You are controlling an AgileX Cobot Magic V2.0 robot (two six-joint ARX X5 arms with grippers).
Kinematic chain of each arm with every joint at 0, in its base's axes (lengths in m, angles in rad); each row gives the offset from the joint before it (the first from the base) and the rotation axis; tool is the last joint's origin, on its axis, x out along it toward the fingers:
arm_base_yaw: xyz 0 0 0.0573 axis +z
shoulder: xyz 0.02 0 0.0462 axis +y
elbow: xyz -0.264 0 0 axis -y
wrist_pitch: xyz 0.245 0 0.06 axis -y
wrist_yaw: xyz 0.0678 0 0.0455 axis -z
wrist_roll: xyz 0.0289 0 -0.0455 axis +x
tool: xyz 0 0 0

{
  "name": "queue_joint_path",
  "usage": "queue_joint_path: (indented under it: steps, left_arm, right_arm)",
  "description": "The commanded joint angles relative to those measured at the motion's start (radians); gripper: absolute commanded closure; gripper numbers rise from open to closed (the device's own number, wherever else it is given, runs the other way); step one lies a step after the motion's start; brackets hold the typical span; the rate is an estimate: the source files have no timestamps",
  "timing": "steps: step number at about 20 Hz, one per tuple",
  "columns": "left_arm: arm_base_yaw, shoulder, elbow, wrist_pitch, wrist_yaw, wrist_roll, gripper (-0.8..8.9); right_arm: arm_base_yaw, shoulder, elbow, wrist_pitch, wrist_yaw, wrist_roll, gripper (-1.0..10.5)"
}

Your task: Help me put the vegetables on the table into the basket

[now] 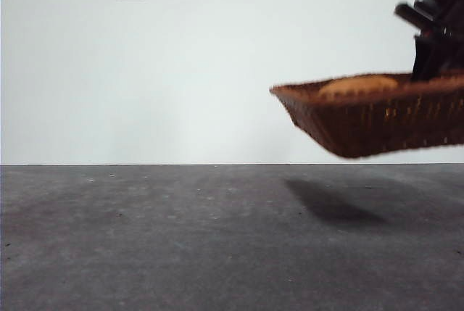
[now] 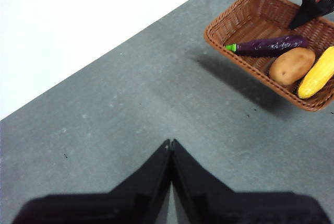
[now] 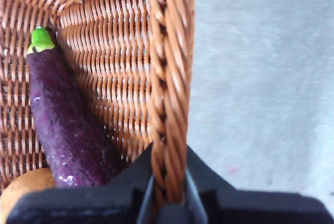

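The left gripper (image 2: pixel 170 143), its black jaws pressed together, hovers above the dark grey speckled table (image 1: pixel 159 238). Right of it, the shallow brown woven wicker basket (image 1: pixel 377 126) hangs in the air, holding the purple eggplant (image 2: pixel 271 45), brown potato (image 2: pixel 291 66) and yellow corn cob (image 2: pixel 317 72). The right gripper (image 3: pixel 168 190) is clamped on its braided rim.

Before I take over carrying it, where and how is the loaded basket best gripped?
Grip the basket by its braided rim, coming from above on a long side, one finger inside the wall and one outside, as the right end effector does. The flared sides offer no flat pinch; the eggplant, potato and corn fill the floor.
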Motion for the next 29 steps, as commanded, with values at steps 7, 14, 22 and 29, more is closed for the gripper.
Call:
queue_joint_path:
  steps: [7,14,22,29]
  left_arm:
    - [0.003,-0.002,-0.002,0.000,-0.003,-0.012,8.20]
    - [0.003,0.021,-0.002,0.002,-0.002,-0.013,8.20]
    - [0.002,0.068,-0.002,0.005,-0.002,-0.013,8.20]
    - [0.002,0.078,-0.002,0.009,-0.002,-0.014,8.20]
  right_arm:
    - [-0.055,0.137,-0.054,0.053,0.024,-0.046,9.6]
    - [-0.054,0.230,-0.056,0.072,0.043,-0.045,9.6]
    - [-0.054,0.284,-0.061,0.112,0.082,-0.045,9.4]
    - [-0.054,0.282,-0.060,0.126,0.097,-0.041,6.2]
